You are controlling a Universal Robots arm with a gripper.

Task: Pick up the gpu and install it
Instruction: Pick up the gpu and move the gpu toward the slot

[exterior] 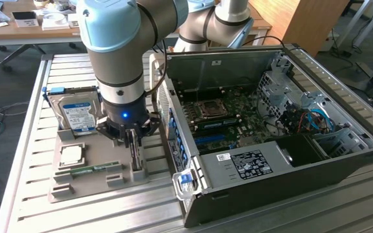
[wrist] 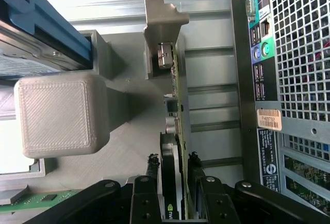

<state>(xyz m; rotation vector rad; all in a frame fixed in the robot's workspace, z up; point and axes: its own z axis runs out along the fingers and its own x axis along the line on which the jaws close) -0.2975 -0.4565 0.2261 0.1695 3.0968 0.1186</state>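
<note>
The gpu (exterior: pixel 135 159) stands on edge in a slot of the grey holder tray (exterior: pixel 99 188), just beside the open computer case (exterior: pixel 271 160). My gripper (exterior: pixel 130 141) points straight down over it. In the wrist view the thin card (wrist: pixel 174 92) runs away from me between the two black fingers (wrist: pixel 153 165), which press on its two faces near its close end. My gripper (wrist: pixel 172 158) is shut on the gpu, and the card's far end still rests in the holder's grey bracket (wrist: pixel 161 33).
On the tray lie a silver hard drive (exterior: pixel 79 114), a CPU (exterior: pixel 72 155) and a green memory stick (exterior: pixel 89 170). The case's rear panel (wrist: pixel 289 54) stands close beside the card. The motherboard (exterior: pixel 225 116) lies exposed inside the case.
</note>
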